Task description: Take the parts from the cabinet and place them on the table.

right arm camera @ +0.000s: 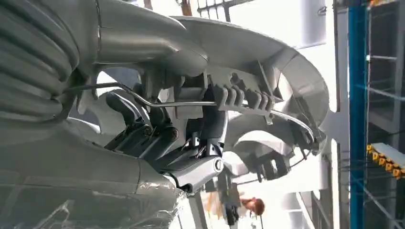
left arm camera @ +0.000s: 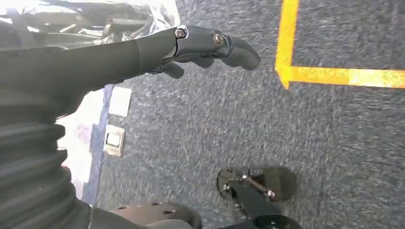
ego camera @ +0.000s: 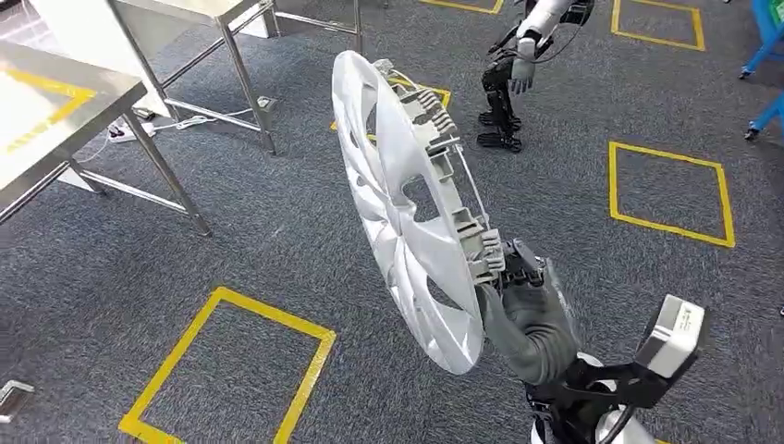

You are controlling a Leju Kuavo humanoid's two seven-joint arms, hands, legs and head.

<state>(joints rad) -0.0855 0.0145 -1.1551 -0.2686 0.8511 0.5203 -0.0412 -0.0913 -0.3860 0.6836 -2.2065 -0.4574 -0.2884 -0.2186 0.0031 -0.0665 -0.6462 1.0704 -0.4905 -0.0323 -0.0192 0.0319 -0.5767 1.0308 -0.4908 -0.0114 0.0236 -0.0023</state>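
Note:
A large silver wheel cover [ego camera: 398, 213] stands on edge in the air over the grey carpet, its ribbed back with clips and a wire ring facing right. My right hand [ego camera: 527, 314] grips it at the lower rim. In the right wrist view the fingers [right arm camera: 157, 138] are clamped around the rim clips of the wheel cover [right arm camera: 267, 52]. My left hand [left arm camera: 191, 47] hangs over the carpet with its fingers stretched out and nothing in it. A steel table [ego camera: 37, 111] with a yellow taped mark stands at the far left.
A second steel table [ego camera: 213, 18] stands behind the first, with a power strip [ego camera: 129, 125] and cables on the floor between them. Yellow taped squares [ego camera: 231, 370] [ego camera: 670, 194] mark the carpet. Another humanoid robot [ego camera: 518, 65] stands ahead. A blue frame [ego camera: 763, 46] is at the far right.

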